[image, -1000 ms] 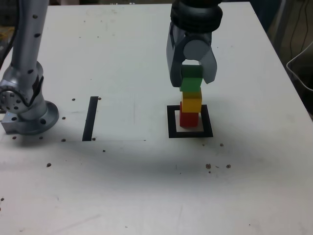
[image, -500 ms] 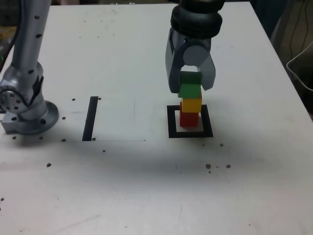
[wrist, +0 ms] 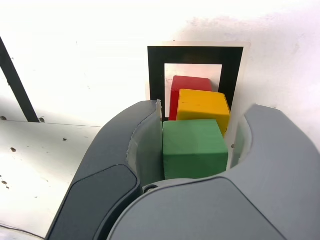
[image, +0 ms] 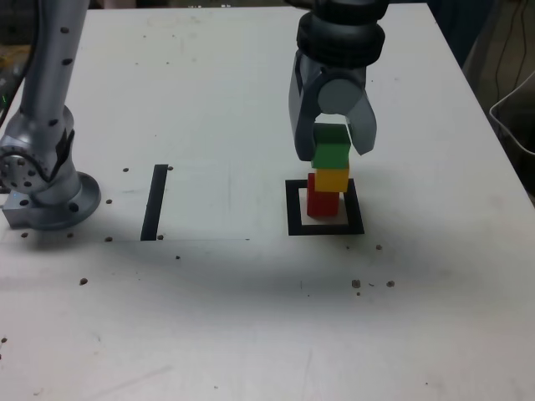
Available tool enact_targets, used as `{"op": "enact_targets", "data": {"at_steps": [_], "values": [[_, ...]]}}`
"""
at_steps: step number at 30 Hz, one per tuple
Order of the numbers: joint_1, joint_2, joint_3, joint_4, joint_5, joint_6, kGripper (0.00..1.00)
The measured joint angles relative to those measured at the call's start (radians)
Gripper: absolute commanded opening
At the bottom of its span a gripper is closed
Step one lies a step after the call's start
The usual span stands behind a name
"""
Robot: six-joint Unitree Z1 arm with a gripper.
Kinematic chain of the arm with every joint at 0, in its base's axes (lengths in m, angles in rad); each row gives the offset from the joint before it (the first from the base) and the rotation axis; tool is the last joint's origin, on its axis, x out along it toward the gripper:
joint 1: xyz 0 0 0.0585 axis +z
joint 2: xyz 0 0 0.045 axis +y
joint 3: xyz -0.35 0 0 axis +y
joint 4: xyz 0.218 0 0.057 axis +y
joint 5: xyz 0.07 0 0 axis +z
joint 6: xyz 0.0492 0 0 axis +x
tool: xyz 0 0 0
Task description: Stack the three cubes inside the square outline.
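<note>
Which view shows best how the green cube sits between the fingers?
The wrist view: the green cube shows between both fingers, with a gap on one side. In the exterior view the green cube is seen side-on above the yellow cube, the fingers partly hiding it.

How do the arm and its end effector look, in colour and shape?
The arm is a silver-grey metal tube with small dark holes, on a round joint housing. The end effector has two broad, curved blue-grey fingers with pale inner pads, under a black ribbed collar. A black cable shows along the arm, but no markings.
</note>
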Motion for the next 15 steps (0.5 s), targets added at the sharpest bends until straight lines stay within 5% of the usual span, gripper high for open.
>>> {"op": "enact_targets", "data": {"at_steps": [5,15], "values": [[0.0,0.0,0.002,0.0,0.013,-0.003,0.99],[0.0,-0.003,0.005,0.002,0.017,-0.009,0.99]]}}
